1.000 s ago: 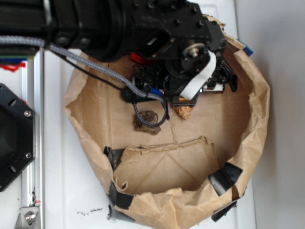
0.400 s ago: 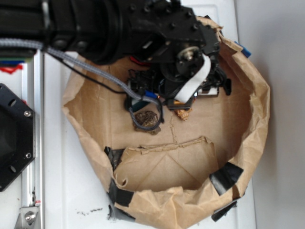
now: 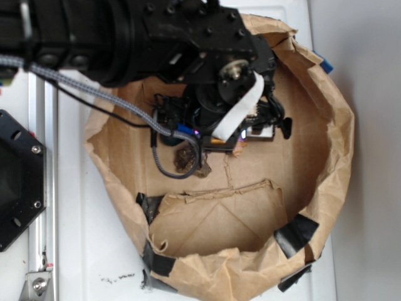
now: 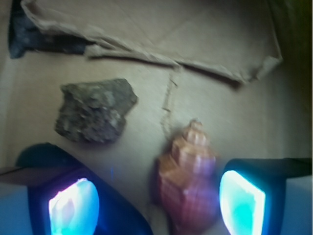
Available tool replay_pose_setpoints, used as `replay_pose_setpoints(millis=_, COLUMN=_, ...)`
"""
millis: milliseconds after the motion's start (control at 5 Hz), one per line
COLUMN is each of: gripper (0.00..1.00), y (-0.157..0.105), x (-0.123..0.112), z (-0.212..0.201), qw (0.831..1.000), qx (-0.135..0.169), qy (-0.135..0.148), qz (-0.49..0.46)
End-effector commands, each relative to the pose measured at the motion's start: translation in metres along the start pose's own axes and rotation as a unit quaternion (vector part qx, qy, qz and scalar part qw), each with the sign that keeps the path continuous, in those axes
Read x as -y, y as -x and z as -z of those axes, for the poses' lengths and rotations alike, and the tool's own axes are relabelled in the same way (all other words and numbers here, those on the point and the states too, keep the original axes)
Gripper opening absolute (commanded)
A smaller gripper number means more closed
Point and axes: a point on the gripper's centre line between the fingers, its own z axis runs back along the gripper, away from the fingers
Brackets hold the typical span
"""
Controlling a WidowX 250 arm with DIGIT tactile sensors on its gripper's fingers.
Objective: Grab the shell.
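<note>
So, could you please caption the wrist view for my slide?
Open gripper straddling the shell, rock lying apart to its left.

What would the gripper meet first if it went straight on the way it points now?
Probably the shell, lying between the open gripper's fingers, nearer the right one; the rock sits off to the left. Depth is unclear.

White worktop (image 3: pixel 81 251) under bright, even light. Grey surface (image 3: pixel 369 188) along right side. Aluminium rail (image 3: pixel 42 188) runs down left edge; black plate (image 3: pixel 19 182) with bolts beside it, metal bracket (image 3: pixel 39 285) at rail's foot. Crumpled brown paper enclosure (image 3: pixel 341 144) sits on worktop, walls rolled down, patched with black tape (image 3: pixel 294 233). Dark specks (image 3: pixel 119 277) on worktop near lower left. Blue scrap (image 3: pixel 323 63) at paper's upper right rim.
</note>
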Motion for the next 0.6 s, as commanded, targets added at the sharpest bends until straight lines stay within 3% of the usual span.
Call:
replay_pose_setpoints(millis=0, gripper=1.00, y=-0.006, x=-0.008, z=-0.014, qw=0.999, qx=-0.017, qy=-0.025, qz=0.025)
replay_pose_setpoints(millis=400, gripper=1.00, y=-0.004, x=-0.029, z=-0.031, qw=0.999, qx=-0.009, qy=-0.029, qz=-0.027)
